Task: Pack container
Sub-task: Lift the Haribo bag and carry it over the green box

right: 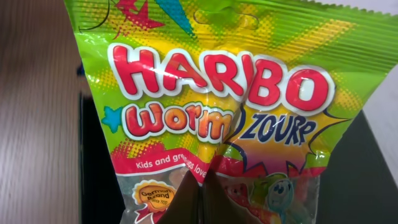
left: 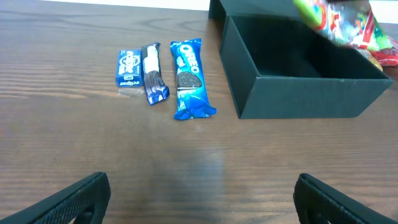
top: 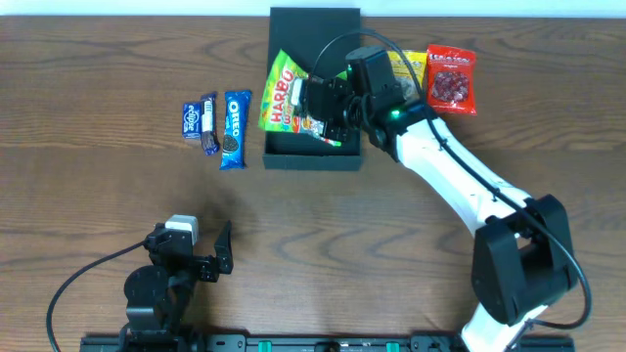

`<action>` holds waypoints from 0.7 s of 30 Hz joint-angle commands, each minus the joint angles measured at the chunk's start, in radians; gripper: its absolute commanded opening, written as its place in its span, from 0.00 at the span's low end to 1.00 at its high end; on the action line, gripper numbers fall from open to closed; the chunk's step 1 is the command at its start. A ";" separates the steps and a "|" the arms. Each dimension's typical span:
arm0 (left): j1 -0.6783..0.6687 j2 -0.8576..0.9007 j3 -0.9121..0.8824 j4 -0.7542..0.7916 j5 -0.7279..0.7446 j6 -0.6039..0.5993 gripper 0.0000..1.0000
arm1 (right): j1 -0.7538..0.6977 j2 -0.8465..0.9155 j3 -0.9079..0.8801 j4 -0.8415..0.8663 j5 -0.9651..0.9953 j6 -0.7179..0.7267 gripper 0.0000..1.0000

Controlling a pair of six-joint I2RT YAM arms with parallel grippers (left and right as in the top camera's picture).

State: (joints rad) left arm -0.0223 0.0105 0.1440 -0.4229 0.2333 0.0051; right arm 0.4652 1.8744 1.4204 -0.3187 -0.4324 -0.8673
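The dark container [top: 311,156] stands open at the table's far middle, its lid flat behind it; it also shows in the left wrist view [left: 298,93]. My right gripper [top: 323,117] is shut on a green and yellow Haribo worms bag [top: 285,98] and holds it over the container's left half. The bag fills the right wrist view [right: 217,106], pinched by the fingers [right: 202,199] at its bottom. My left gripper [top: 201,254] is open and empty near the front edge, its fingertips [left: 202,199] wide apart over bare wood.
An Oreo packet [top: 234,128], a dark snack bar [top: 208,124] and a small blue gum packet [top: 193,119] lie side by side left of the container. A red snack bag [top: 451,80] and a yellow bag [top: 405,68] lie to its right.
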 commanded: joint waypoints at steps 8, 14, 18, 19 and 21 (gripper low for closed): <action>0.000 -0.007 -0.020 -0.003 0.011 0.018 0.95 | 0.005 0.045 0.027 -0.026 0.070 -0.144 0.01; 0.000 -0.007 -0.020 -0.003 0.011 0.018 0.95 | 0.005 0.056 0.027 -0.044 0.073 -0.143 0.01; 0.000 -0.007 -0.020 -0.003 0.011 0.018 0.95 | 0.005 0.056 0.028 -0.036 0.156 -0.102 0.77; 0.000 -0.007 -0.020 -0.003 0.011 0.018 0.95 | 0.005 0.055 0.028 -0.037 0.178 -0.086 0.99; 0.000 -0.007 -0.020 -0.004 0.011 0.018 0.95 | 0.005 0.054 0.029 -0.037 0.217 -0.042 0.99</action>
State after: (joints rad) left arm -0.0223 0.0101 0.1440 -0.4229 0.2337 0.0051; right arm 0.4660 1.9316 1.4254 -0.3553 -0.2878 -0.9707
